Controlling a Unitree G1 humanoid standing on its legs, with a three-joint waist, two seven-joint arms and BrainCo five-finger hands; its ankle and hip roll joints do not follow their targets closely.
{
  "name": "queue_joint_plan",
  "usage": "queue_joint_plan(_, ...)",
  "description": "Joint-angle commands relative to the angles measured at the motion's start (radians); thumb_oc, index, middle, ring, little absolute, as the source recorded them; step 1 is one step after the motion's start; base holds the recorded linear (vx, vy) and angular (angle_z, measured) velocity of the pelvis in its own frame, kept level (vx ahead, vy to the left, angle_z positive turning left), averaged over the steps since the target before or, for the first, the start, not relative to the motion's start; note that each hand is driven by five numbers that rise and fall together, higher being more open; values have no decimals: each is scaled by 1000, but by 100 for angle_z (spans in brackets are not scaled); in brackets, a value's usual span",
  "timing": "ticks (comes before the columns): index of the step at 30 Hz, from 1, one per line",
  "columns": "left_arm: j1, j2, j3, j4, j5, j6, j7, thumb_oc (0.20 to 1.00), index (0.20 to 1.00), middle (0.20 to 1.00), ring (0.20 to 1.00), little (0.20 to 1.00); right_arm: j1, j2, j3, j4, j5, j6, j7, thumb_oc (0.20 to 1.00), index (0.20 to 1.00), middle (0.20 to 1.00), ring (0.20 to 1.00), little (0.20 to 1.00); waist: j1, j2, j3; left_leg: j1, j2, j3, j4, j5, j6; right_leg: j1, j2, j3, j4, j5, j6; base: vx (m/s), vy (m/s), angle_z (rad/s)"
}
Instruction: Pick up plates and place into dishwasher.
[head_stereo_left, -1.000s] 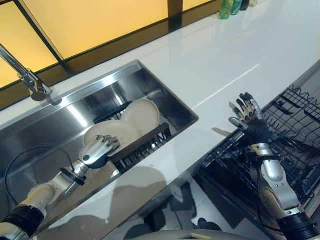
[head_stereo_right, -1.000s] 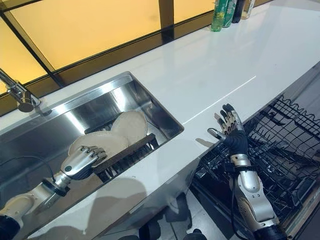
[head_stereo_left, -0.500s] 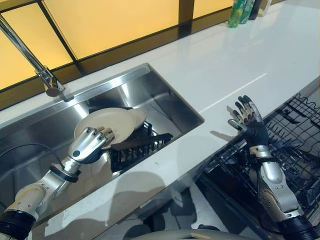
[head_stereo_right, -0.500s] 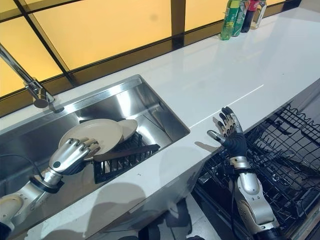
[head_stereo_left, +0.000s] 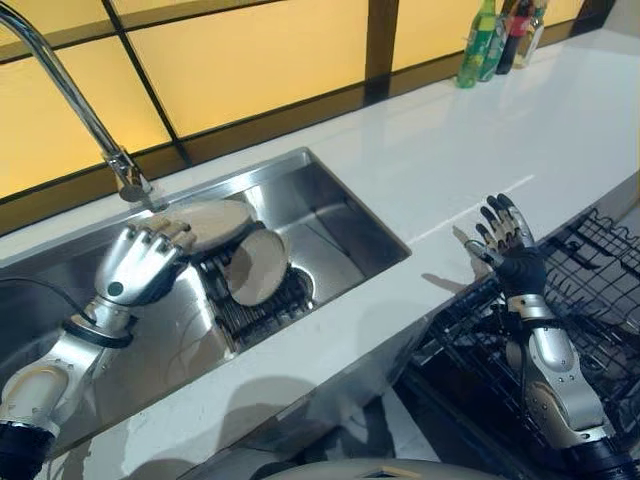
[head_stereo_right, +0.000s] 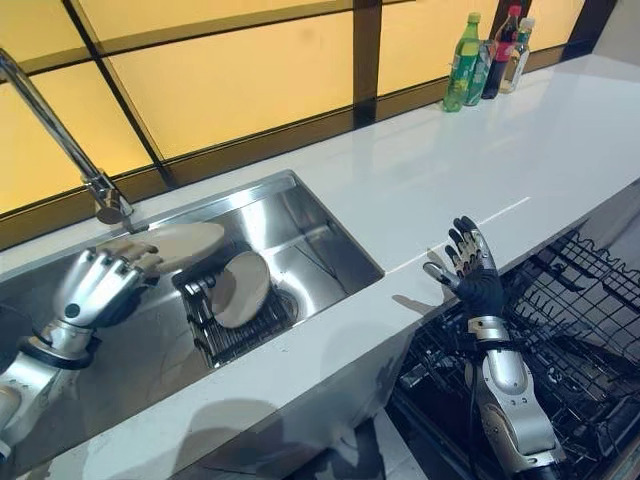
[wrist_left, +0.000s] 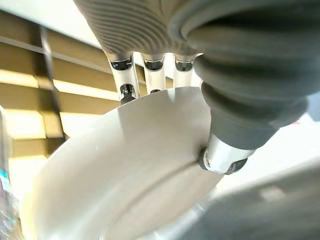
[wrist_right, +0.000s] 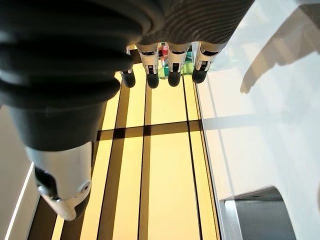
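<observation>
Left hand pinching cream plate above the sink; right hand spread, empty, beside the sink.

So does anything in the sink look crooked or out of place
Nothing broken or spilled. One plate leans tilted on the dark rack in the sink, while the left hand holds another plate above it.

Two cream plates: one plate is held in the left hand, the other plate leans in the one dish rack. Four bottles stand together. One faucet. One dishwasher rack.
</observation>
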Motion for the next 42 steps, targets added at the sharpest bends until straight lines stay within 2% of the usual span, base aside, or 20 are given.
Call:
queue_joint_plan(1,-35,7,93,-21,-88,6,20,200,200,200,200,200,-5,-13,-52,-94,-4,-30,-3,1000,1000,1000,1000,1000,23,2,-60,-25,-9,-12,0,-69,23,-141,-13,-17,55,58,42,-6,-4,9)
queue_joint_plan(8,-30,-40,115,-38,-155,-18,-1,200,200,200,200,200,-5,-3,-55,-94,-17,-32,1,1000,1000,1000,1000,1000,28,-6,-60,-22,-9,-18,0,-74,22,-134,-10,-18,50,57,40,-1,0,2)
queue_joint_plan(14,-76,-57,93,-77,-232,-70,-18,200,200,200,200,200,-66,-20,-39,-129,-67,-69,6,1000,1000,1000,1000,1000,36,-13,-63,-21,-6,-22,0,-79,20,-126,-8,-23,43,56,39,-26,-12,0)
queue_joint_plan(17,-133,-79,46,-126,-329,-122,-69,200,200,200,200,200,-130,-43,-12,-166,-113,-98,2,1000,1000,1000,1000,1000,46,-17,-67,-22,-8,-25,0,-82,20,-125,-6,-26,40,55,40,-50,-22,0)
queue_joint_plan(20,-203,-117,-4,-201,-472,-179,-178,200,200,200,200,200,-219,-63,21,-195,-148,-81,11,1000,1000,1000,1000,1000,58,-23,-77,-23,-9,-31,0,-85,20,-122,-5,-30,39,52,39,-49,-21,1)
queue_joint_plan(21,-225,-139,-20,-238,-552,-218,-238,200,200,200,200,200,-250,-67,33,-211,-162,-72,25,1000,1000,1000,1000,1000,63,-24,-82,-25,-9,-33,0,-86,20,-121,-3,-31,39,50,39,-59,-23,3)
queue_joint_plan(24,-274,-176,-64,-305,-676,-261,-350,200,200,200,200,200,-313,-74,67,-232,-184,-45,62,1000,1000,1000,1000,1000,70,-26,-90,-25,-10,-38,0,-88,20,-120,0,-34,42,46,38,-55,-20,6)
queue_joint_plan(30,-345,-225,-119,-413,-885,-276,-514,200,200,200,200,200,-381,-97,110,-264,-188,0,139,1000,1000,1000,1000,1000,75,-32,-100,-22,-10,-43,0,-89,22,-116,8,-37,48,38,32,-60,-30,4)
queue_joint_plan(36,-417,-229,-173,-464,-979,-284,-623,200,200,200,200,200,-436,-123,149,-269,-186,9,204,1000,1000,1000,1000,1000,72,-36,-109,-21,-11,-45,0,-88,23,-114,15,-34,50,33,25,-54,-34,0)
queue_joint_plan(42,-449,-207,-190,-479,-1022,-276,-671,200,200,200,200,200,-460,-143,168,-284,-170,12,257,1000,1000,1000,1000,1000,66,-33,-115,-19,-13,-41,0,-88,25,-115,18,-25,50,31,21,-19,-12,0)
